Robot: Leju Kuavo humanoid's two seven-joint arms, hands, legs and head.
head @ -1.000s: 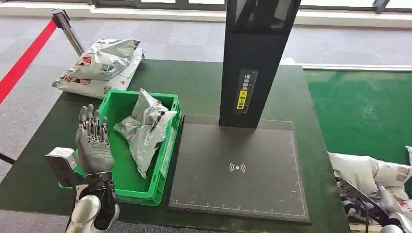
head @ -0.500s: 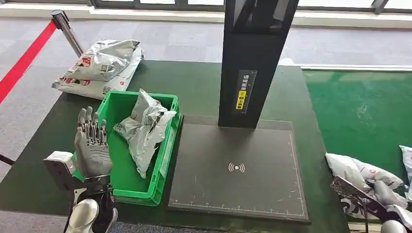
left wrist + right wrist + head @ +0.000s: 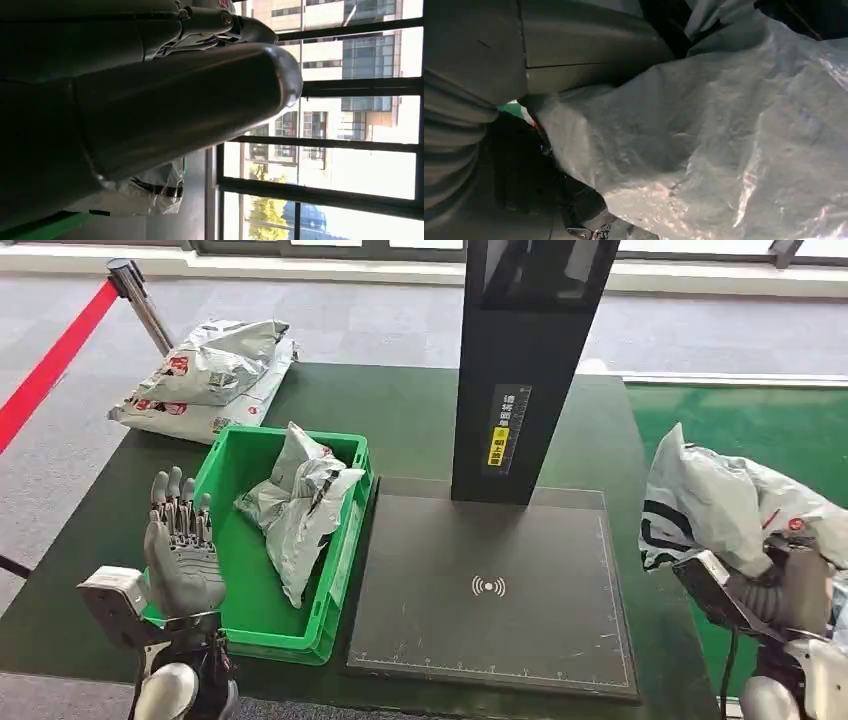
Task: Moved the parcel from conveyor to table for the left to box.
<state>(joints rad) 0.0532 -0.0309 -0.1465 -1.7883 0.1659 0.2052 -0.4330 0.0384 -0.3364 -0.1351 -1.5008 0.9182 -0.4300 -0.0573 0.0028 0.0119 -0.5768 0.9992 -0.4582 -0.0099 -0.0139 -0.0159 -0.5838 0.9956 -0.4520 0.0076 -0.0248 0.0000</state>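
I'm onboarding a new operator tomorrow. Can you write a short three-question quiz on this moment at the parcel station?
1. True or false: the right hand holds a grey plastic mailer parcel lifted clear of the green conveyor belt.
2. What lies in the green plastic crate?
A. Nothing
B. Crumpled silver mailer bags
C. A cardboard box
3. Fill in: the left hand is raised beside the crate, fingers apart, holding ____.

Key: 1 true; 2 B; 3 nothing.
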